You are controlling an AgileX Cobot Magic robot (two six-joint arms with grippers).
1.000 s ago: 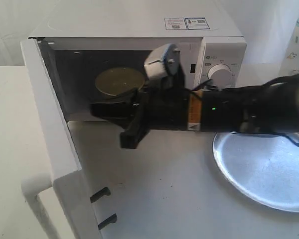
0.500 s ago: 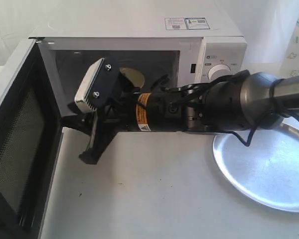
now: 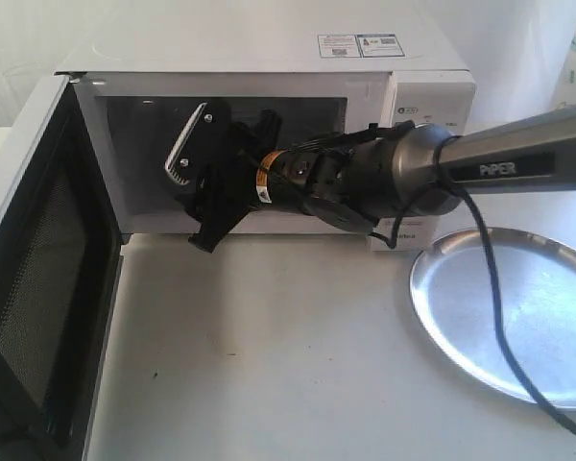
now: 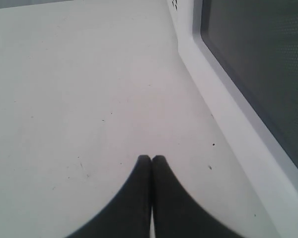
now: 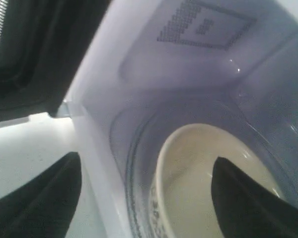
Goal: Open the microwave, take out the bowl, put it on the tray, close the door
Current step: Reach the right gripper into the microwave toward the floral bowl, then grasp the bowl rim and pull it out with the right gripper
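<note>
Right pincer [image 5: 146, 162] is spread wide open with nothing in it, poking into the mouth of the microwave [image 3: 269, 43]. On its wrist cam the two dark fingers [image 5: 44, 198] sit either side of the frame, with the bowl [image 5: 193, 198] between and beyond them. One finger overlaps the bowl's rim in the shot, and I honestly can't tell if it's touching.

The bowl is cream-white and upright, sitting on the glass turntable [image 5: 131, 148] inside the oven. You can see a bit of dark pattern on its outer side. On the outside cam the bowl is hidden behind the right arm [image 3: 403, 173], which comes in from the right and covers most of the opening.

The door [image 3: 38, 288] is swung wide open to the left, black mesh inner side showing. The tray [image 3: 518, 317] is on the counter [image 3: 269, 365], in front of the microwave's dial end and well apart from the bowl.

Left pincer [image 4: 151, 158] is closed, tips pressed together on nothing, over the counter just beside the door's white frame and dark window.
</note>
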